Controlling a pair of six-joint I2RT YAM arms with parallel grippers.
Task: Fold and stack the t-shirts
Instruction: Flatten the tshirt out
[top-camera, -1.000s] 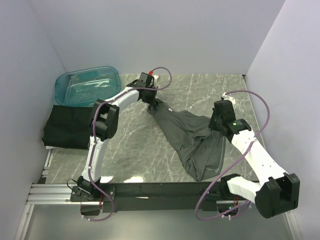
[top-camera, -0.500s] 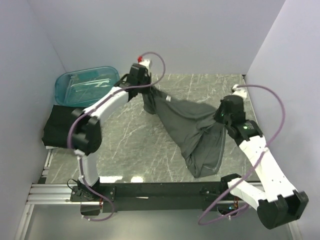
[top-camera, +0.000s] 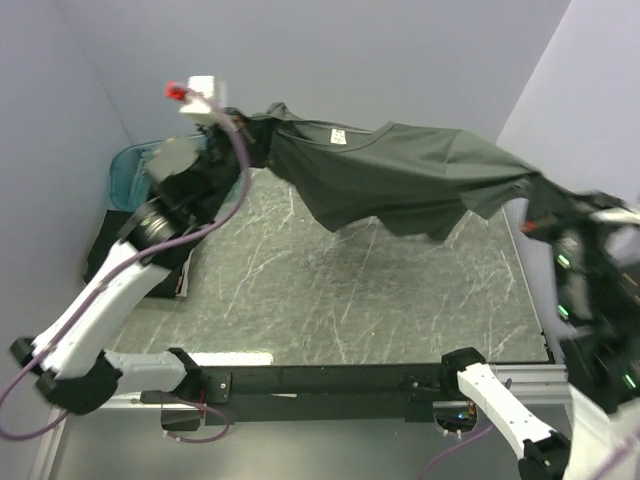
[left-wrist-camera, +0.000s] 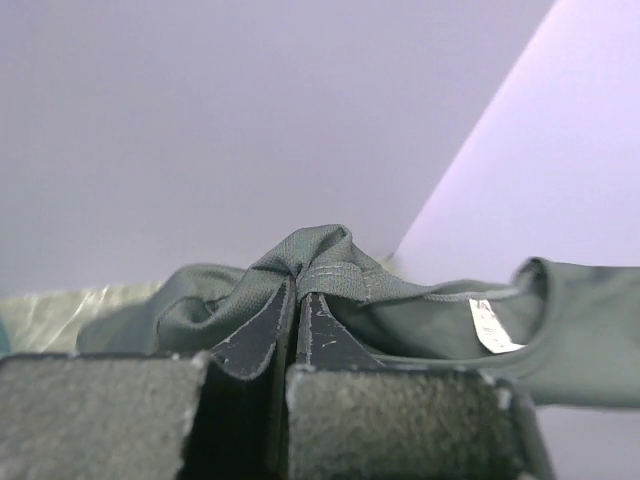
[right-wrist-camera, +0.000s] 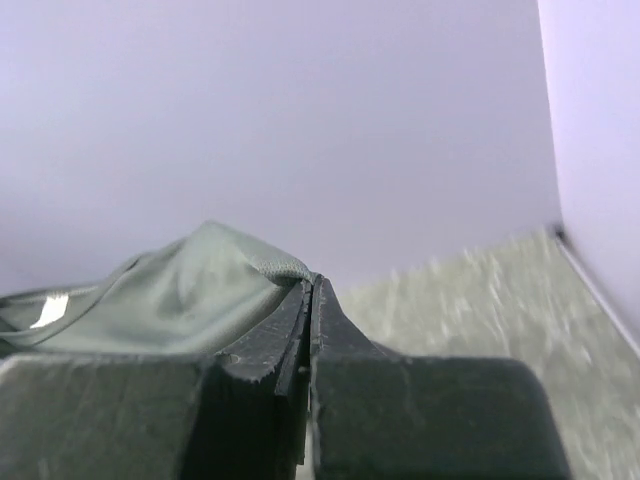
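Print on the white collar label (left-wrist-camera: 487, 326) was illegible. The left gripper (left-wrist-camera: 295, 292) and right gripper (right-wrist-camera: 310, 287) each clamped the t-shirt (top-camera: 400, 175); the teal tub (top-camera: 120, 175) sat mostly hidden.

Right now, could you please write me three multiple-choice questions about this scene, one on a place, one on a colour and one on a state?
1. Where is the grey t-shirt?
A. Flat on the marble.
B. Held up in the air, stretched out.
C. Inside the tub.

2. What colour is the plastic tub at the far left?
A. Red.
B. Yellow.
C. Teal.

3. How is the left gripper?
A. Shut on the t-shirt.
B. Wide open.
C. Shut on nothing.

Answers:
1 B: the overhead view shows it hanging above the table, spanning from the left gripper to the right gripper.
2 C: its translucent rim shows teal.
3 A: the wrist view shows fabric pinched between closed fingers.
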